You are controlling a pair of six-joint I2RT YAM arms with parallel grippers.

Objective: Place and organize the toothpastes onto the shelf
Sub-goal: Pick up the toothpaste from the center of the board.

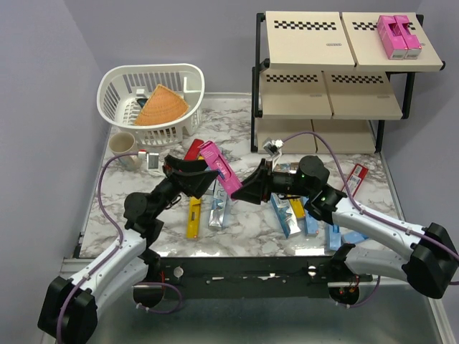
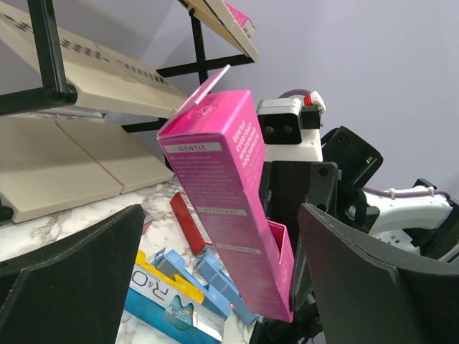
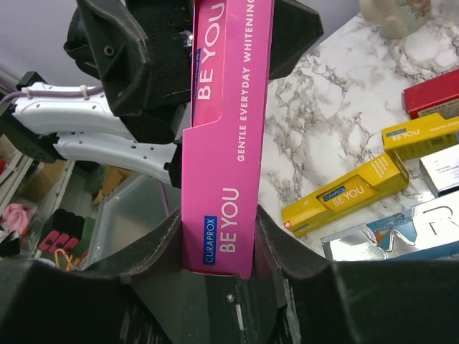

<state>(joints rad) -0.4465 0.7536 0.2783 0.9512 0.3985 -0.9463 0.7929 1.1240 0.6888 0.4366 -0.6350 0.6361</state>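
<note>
The shelf (image 1: pixel 301 43) has its top tier's left panel bare; two pink cartons (image 1: pixel 399 36) occupy that tier's right end. The middle tier stands open at the front. Before the shelf, loose cartons (image 1: pixel 290 215) litter the surface (image 1: pixel 229 118). The left arm (image 1: pixel 143 208) and right arm (image 1: pixel 358 218) meet around a raised pink carton (image 1: pixel 220 168).

The work area is enclosed by three plain lavender walls: a left wall (image 1: pixel 43 79), a rear wall (image 1: pixel 222 36) and a right wall (image 1: pixel 439 100). The bench (image 1: pixel 233 118) spans the space between them. Its top has a white marble pattern with grey veins and a glossy finish. Lighting is even and diffuse, shadows are soft, and the near part of the bench top shows pale reflections. Below the near edge lies a flat grey surface (image 1: pixel 244 322); whether this is the floor cannot be determined.
</note>
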